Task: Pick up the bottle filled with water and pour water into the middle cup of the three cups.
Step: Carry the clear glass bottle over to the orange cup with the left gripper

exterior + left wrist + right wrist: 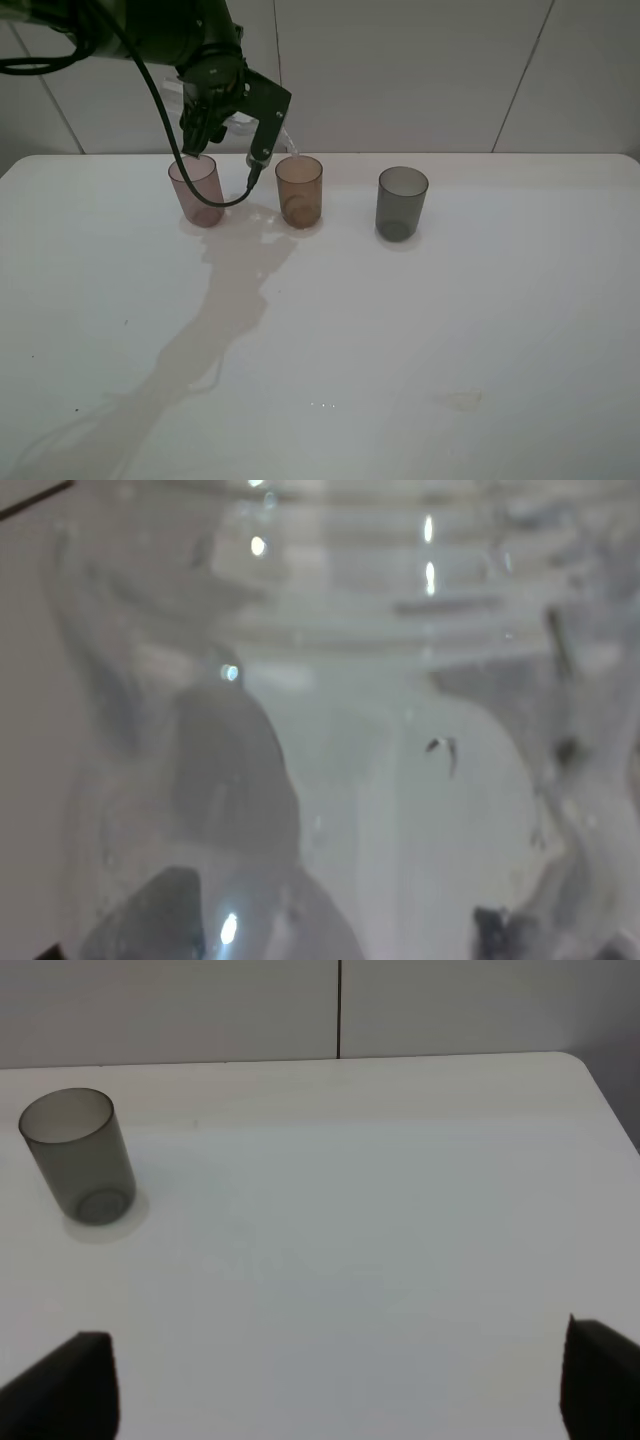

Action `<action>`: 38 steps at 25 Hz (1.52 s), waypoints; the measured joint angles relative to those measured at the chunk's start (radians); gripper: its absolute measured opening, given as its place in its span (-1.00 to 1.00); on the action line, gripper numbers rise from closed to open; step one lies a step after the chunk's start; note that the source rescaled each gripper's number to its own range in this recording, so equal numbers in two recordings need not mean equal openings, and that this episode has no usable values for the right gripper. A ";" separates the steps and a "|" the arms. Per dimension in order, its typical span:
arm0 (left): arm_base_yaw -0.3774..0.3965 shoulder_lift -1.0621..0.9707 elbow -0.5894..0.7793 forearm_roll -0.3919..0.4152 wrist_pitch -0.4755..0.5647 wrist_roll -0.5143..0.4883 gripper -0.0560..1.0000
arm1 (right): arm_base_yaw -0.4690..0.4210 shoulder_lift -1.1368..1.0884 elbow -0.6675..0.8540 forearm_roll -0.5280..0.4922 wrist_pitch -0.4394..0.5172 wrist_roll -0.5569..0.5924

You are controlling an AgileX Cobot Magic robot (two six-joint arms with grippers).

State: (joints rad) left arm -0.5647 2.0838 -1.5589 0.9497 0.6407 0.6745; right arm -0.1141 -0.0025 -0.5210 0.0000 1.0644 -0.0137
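Note:
My left gripper (234, 124) is shut on the clear bottle (284, 141) and holds it tilted above the table, behind the cups. The bottle's neck points toward the rim of the amber-brown middle cup (299, 190). In the left wrist view the bottle (340, 730) fills the picture, so close that it is blurred. The pinkish-mauve cup (195, 190) stands left of the middle cup and the smoky-grey cup (402, 202) stands right of it. My right gripper (330, 1390) is open and empty over the bare table, well away from the grey cup (78, 1155).
The white table (400, 340) carries only the three cups in a row near its back edge. A white panelled wall stands behind it. The table's right edge (610, 1110) shows in the right wrist view. The right arm is out of the exterior view.

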 joint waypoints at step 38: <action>-0.025 0.006 0.000 0.323 -0.078 0.002 -0.88 | 0.000 0.000 0.000 0.000 0.000 0.000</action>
State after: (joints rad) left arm -0.5900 2.0893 -1.5589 1.2729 0.5626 0.6768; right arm -0.1141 -0.0025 -0.5210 0.0000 1.0644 -0.0137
